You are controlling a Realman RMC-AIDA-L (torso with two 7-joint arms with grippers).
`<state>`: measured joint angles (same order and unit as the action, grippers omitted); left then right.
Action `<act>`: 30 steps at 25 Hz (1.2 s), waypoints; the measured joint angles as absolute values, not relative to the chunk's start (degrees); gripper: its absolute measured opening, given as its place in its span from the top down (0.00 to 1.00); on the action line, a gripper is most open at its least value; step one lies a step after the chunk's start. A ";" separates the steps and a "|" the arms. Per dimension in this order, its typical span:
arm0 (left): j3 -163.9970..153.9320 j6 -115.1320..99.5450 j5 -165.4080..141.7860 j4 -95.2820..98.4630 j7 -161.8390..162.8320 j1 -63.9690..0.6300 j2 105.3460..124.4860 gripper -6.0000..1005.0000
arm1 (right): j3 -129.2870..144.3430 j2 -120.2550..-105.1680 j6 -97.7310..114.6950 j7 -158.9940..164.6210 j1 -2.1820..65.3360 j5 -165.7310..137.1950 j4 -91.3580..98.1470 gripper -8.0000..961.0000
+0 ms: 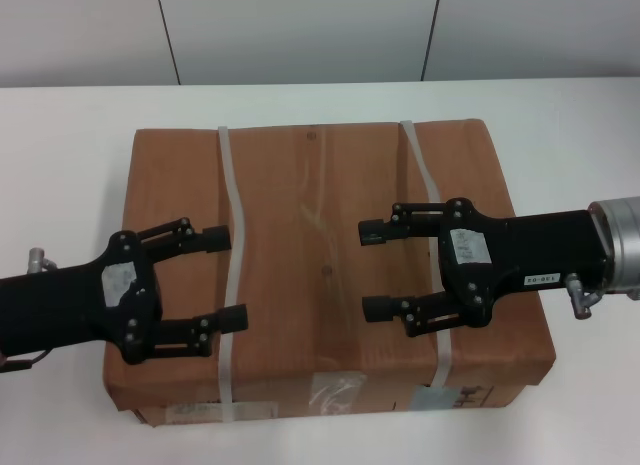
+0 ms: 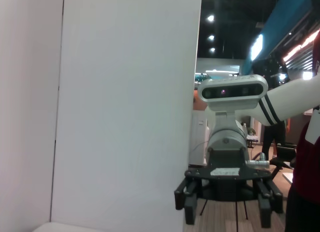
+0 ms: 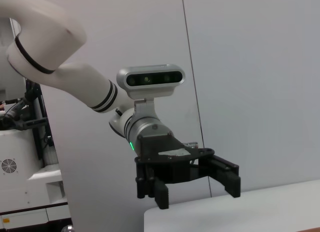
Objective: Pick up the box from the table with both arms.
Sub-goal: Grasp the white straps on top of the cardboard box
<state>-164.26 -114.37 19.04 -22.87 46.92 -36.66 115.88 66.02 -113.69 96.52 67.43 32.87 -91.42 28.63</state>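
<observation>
Black two-finger left gripper [image 1: 226, 278] and black two-finger right gripper [image 1: 373, 269] hover over the large flat brown cardboard box [image 1: 325, 215] with fingers spread wide, gripping nothing. Both carry small white labels (writing unreadable). The box lies on the wide white table [image 1: 70, 135], crossed by two whitish plastic straps [image 1: 233, 275], with clear tape and labels on its near side.
</observation>
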 joint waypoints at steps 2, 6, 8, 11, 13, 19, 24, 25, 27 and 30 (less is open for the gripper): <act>-164.26 -114.29 19.43 -22.94 46.92 -36.97 116.12 0.14 | 66.01 -113.66 96.58 67.57 32.87 -91.50 28.68 0.14; -164.27 -113.89 19.47 -22.91 46.99 -37.46 116.34 0.14 | 66.00 -113.64 96.59 67.61 32.87 -91.62 28.66 0.14; -164.26 -113.80 19.47 -22.88 47.04 -37.48 116.38 0.14 | 66.00 -113.64 96.55 67.62 32.87 -91.63 28.63 0.14; -164.26 -113.80 19.52 -22.86 47.09 -37.37 116.39 0.14 | 66.00 -113.64 96.29 67.63 32.86 -91.62 28.57 0.14; -164.26 -113.79 19.55 -22.86 47.12 -37.33 116.38 0.14 | 66.00 -113.64 96.23 67.64 32.82 -91.56 28.56 0.14; -164.26 -113.80 20.48 -22.91 47.39 -37.24 116.37 0.14 | 66.00 -113.64 96.10 67.67 32.78 -91.46 28.56 0.14; -164.27 -113.80 20.60 -23.03 47.86 -37.24 116.36 0.14 | 65.70 -113.68 96.02 67.72 32.78 -91.43 28.56 0.14; -164.27 -113.79 20.85 -23.07 48.04 -37.25 116.36 0.14 | 65.30 -113.74 95.93 67.78 32.77 -91.43 28.56 0.14; -164.26 -113.64 21.27 -23.08 48.56 -37.25 116.36 0.14 | 64.00 -113.83 95.35 68.29 32.60 -91.41 28.57 0.14; -164.27 -110.71 24.37 -23.07 53.54 -37.15 116.36 0.14 | 61.17 -113.90 92.38 70.87 31.93 -91.40 28.57 0.14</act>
